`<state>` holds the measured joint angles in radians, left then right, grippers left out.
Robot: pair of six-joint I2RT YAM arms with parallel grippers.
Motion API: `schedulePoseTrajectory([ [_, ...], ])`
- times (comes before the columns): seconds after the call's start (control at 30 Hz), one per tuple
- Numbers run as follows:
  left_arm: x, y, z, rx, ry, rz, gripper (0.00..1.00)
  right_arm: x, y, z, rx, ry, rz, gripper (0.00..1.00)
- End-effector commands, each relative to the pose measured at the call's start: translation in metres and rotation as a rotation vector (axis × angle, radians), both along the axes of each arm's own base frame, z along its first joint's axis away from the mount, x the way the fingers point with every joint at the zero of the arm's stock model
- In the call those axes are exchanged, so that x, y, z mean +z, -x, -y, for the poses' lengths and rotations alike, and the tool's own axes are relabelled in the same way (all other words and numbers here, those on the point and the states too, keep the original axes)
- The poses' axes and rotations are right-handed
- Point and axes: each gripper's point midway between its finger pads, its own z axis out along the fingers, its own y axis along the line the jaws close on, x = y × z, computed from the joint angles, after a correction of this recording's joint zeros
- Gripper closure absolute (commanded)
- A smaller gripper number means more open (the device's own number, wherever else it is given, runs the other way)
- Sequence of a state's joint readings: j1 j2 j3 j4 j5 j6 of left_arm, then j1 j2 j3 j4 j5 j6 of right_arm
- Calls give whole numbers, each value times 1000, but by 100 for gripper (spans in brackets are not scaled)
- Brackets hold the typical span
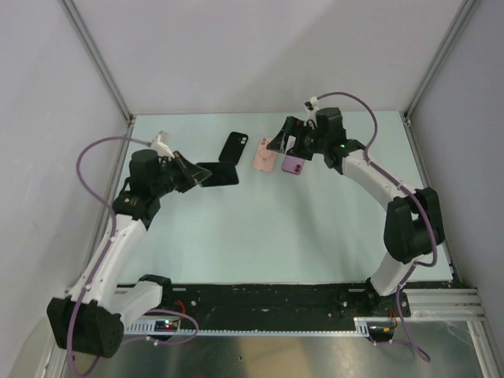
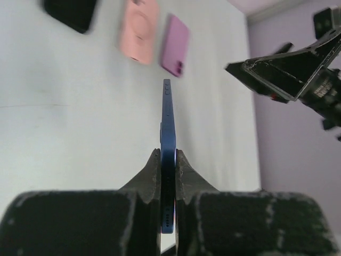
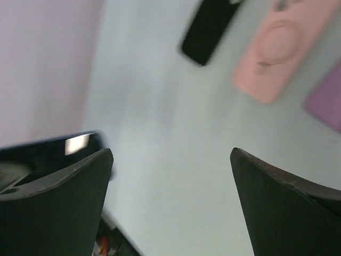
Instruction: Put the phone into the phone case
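My left gripper [image 1: 195,174] is shut on a blue phone [image 1: 220,173] and holds it above the table. In the left wrist view the phone [image 2: 168,122] shows edge-on between the fingers [image 2: 151,176]. Three cases lie ahead of it: a black case [image 1: 235,145], a pink case [image 1: 263,155] and a purple case [image 1: 295,164]. They also show in the left wrist view: black [image 2: 72,12], pink [image 2: 139,29], purple [image 2: 176,45]. My right gripper [image 1: 285,144] is open and empty, hovering over the pink and purple cases. In the right wrist view the pink case [image 3: 277,50] lies beyond its fingers [image 3: 69,202].
The grey-white table [image 1: 260,228] is enclosed by white walls on the left, back and right. The black base rail [image 1: 268,303] runs along the near edge. The right gripper [image 2: 287,72] shows in the left wrist view. The held phone [image 3: 48,154] shows at the left of the right wrist view.
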<state>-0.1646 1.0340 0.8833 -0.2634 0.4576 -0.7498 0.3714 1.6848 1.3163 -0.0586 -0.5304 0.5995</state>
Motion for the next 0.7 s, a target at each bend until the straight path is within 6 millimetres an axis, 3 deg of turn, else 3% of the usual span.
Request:
schedulePoseTrajectory([
  [0.0, 30, -4, -62, 304, -192, 109, 100, -76, -25, 34, -278, 488, -105, 2],
  [0.13, 32, 4, -80, 371, -246, 121, 100, -90, -55, 24, -410, 593, -108, 1],
  [0.27, 28, 8, -80, 364, -259, 118, 100, -103, -82, 7, -473, 637, -112, 1],
  [0.57, 35, 13, -76, 332, -255, 146, 100, -143, -105, -12, -484, 702, -164, 1],
  [0.67, 35, 13, -75, 324, -254, 148, 100, -148, -110, -19, -470, 710, -162, 1],
])
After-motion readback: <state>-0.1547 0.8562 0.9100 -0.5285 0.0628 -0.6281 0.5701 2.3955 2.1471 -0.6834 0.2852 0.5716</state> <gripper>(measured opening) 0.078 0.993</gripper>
